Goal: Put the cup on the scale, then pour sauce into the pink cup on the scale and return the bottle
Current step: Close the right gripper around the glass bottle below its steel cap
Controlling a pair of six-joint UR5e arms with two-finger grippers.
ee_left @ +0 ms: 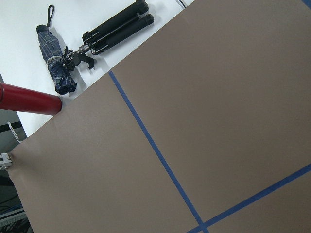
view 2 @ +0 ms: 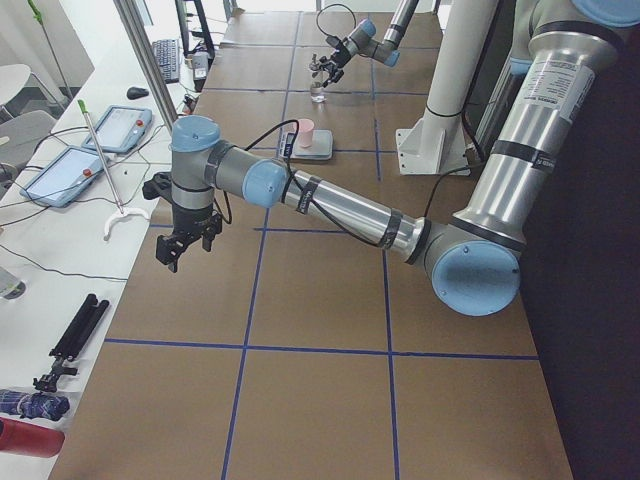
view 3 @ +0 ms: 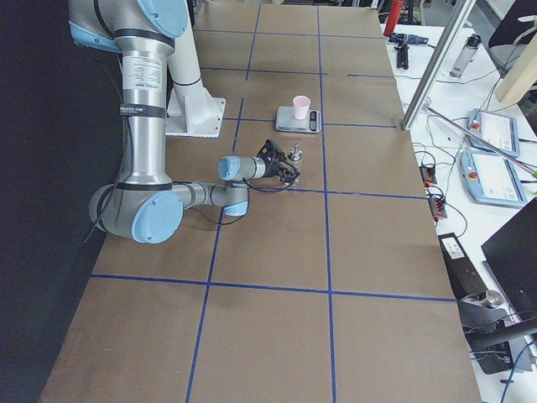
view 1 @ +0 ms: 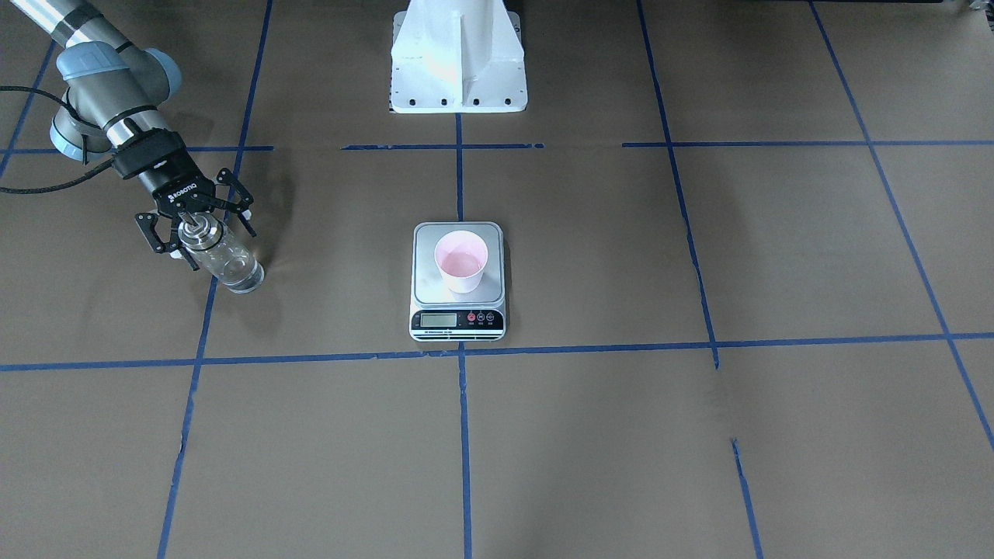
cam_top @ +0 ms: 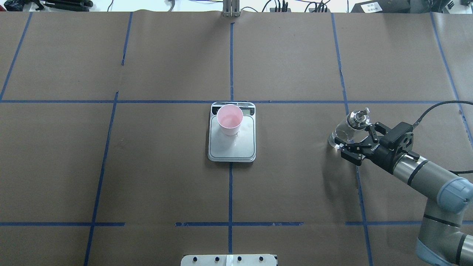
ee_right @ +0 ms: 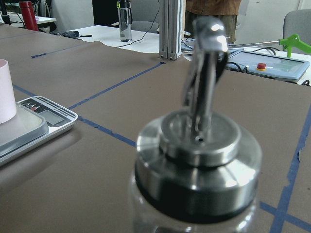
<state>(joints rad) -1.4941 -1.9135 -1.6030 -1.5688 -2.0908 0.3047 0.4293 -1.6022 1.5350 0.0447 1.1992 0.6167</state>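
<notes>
At the overhead's right, the right gripper (cam_top: 357,142) has its jaws open around the bottle (cam_top: 345,131), about to grip it. The cup (cam_top: 230,119) sits on the scale (cam_top: 232,149), centre. Left gripper (view 2: 183,245) jaws: open, empty.

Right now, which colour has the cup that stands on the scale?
Pale pink, inside too. The cup shows best in the overhead exterior view.

White brand lettering "ROBOTIQ" on the black body of the right gripper (view 1: 215,242), front-facing view.
</notes>
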